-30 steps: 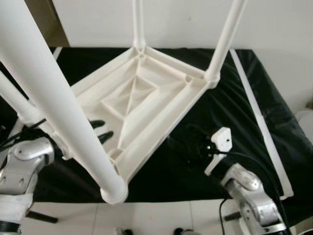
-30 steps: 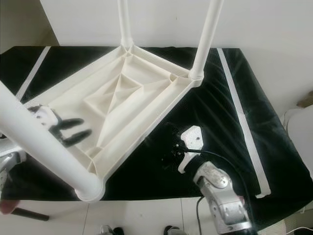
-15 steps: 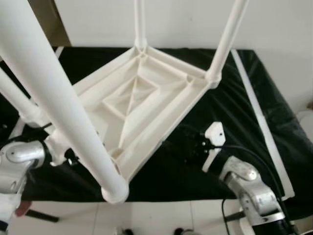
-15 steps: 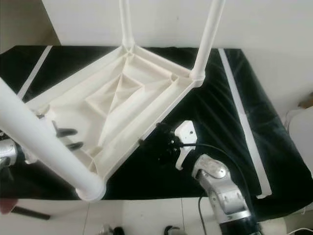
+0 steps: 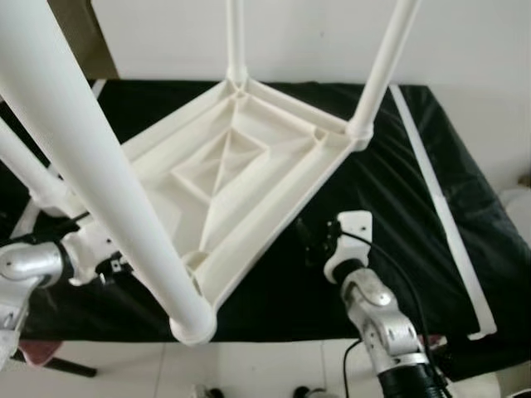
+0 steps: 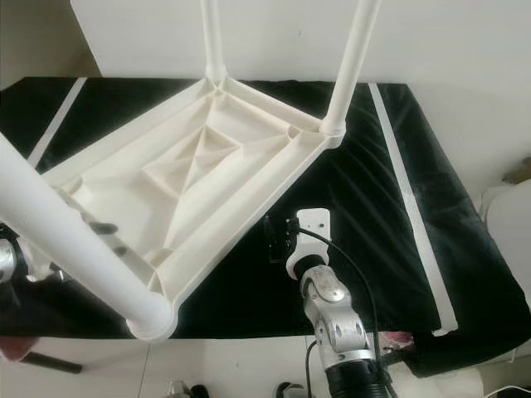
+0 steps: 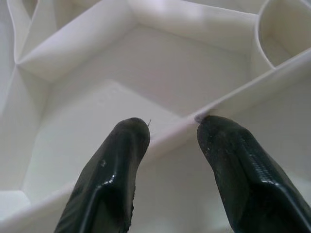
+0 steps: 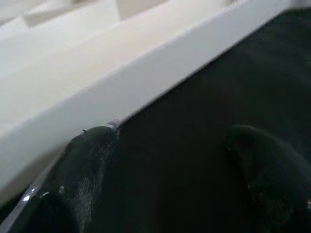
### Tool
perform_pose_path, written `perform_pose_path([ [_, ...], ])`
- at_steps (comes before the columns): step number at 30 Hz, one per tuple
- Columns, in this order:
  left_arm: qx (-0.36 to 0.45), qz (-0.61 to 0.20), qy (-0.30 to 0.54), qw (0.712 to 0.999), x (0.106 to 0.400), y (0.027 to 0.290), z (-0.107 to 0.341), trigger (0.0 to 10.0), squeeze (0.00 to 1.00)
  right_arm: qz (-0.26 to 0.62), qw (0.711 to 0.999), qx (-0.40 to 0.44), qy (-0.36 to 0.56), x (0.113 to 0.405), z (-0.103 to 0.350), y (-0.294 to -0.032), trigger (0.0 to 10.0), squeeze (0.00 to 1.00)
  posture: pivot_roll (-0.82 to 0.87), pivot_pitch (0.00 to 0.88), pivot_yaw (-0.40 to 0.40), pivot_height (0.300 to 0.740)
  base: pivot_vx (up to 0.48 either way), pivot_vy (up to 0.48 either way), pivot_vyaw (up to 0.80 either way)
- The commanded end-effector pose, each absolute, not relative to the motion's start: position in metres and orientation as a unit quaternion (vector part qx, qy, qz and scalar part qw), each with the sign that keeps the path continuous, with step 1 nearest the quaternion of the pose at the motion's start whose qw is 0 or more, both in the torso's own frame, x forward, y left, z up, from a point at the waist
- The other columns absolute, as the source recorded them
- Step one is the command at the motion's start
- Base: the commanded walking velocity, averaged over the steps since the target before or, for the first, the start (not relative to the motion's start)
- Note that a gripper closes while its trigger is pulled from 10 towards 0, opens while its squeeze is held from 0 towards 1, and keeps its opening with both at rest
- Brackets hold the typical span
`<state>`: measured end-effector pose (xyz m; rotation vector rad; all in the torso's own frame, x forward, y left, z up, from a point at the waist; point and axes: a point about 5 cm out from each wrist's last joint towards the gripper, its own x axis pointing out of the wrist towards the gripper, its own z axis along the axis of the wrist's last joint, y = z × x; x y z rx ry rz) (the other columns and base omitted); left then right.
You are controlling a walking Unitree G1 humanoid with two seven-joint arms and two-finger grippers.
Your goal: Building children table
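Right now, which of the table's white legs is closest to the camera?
The thick near leg crossing the left foreground. The far legs stand at the corners by the wall, looking much thinner.

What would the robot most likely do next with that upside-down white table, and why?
Probably close the left gripper on the thin rib. Its open jaws straddle a rib on the underside of the upturned table, not yet clamping it. The right gripper, also open, has one finger against the table's outer edge above the black cloth.

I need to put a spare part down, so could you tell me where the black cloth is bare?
The black cloth is bare between the table's rim and the white strip. Nearer, the right gripper crowds the rim.
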<state>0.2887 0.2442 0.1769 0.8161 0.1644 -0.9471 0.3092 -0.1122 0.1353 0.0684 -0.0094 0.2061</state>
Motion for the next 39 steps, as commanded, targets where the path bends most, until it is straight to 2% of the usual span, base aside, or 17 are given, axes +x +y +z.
perform_pose_path([
  [1,0.384,-0.448,0.095,0.802,0.290,0.236,0.159,10.0,0.00,0.084,0.996,0.033,-0.004,0.313,0.133,-0.112,10.0,0.00,-0.06,0.178,0.023,0.740,0.000,0.000,0.00],
  [5,0.409,-0.449,0.072,0.791,0.299,0.216,0.151,10.0,0.00,0.077,0.997,0.022,-0.008,0.325,0.140,-0.109,10.0,0.00,-0.07,0.183,0.023,0.740,0.000,0.000,0.00],
  [11,0.400,-0.454,0.047,0.795,0.306,0.197,0.154,10.0,0.00,0.068,0.998,0.012,-0.013,0.329,0.142,-0.119,10.0,0.00,-0.07,0.185,0.023,0.740,0.000,0.000,0.00],
  [12,0.388,-0.458,0.032,0.799,0.307,0.185,0.154,10.0,0.00,0.059,0.998,0.005,-0.012,0.331,0.141,-0.129,10.0,0.00,-0.08,0.183,0.022,0.740,0.000,0.000,0.00],
  [15,0.381,-0.460,0.028,0.801,0.307,0.182,0.155,10.0,0.00,0.056,0.998,0.002,-0.012,0.332,0.141,-0.132,10.0,0.00,-0.08,0.183,0.022,0.740,0.000,0.000,0.00],
  [19,0.340,-0.483,-0.012,0.806,0.306,0.149,0.156,10.0,0.00,0.023,1.000,-0.002,-0.016,0.340,0.145,-0.148,10.0,0.00,-0.08,0.180,0.028,0.740,0.000,0.000,0.00],
  [25,0.307,-0.510,-0.042,0.803,0.302,0.122,0.158,10.0,0.00,0.020,0.999,-0.003,-0.034,0.344,0.155,-0.152,10.0,0.00,-0.09,0.177,0.040,0.740,0.000,0.000,0.00],
  [32,0.311,-0.512,-0.032,0.800,0.306,0.140,0.164,10.0,0.00,0.041,0.998,-0.018,-0.047,0.339,0.159,-0.156,10.0,0.00,-0.08,0.177,0.042,0.740,0.000,0.000,0.00],
  [36,0.342,-0.516,-0.012,0.785,0.310,0.154,0.163,10.0,0.00,0.065,0.996,-0.027,-0.056,0.335,0.163,-0.156,10.0,0.00,-0.08,0.179,0.044,0.740,0.000,0.000,0.00],
  [39,0.382,-0.522,0.021,0.762,0.317,0.175,0.163,10.0,0.00,0.090,0.993,-0.049,-0.064,0.331,0.169,-0.161,10.0,0.00,-0.09,0.178,0.047,0.740,0.000,0.000,0.00],
])
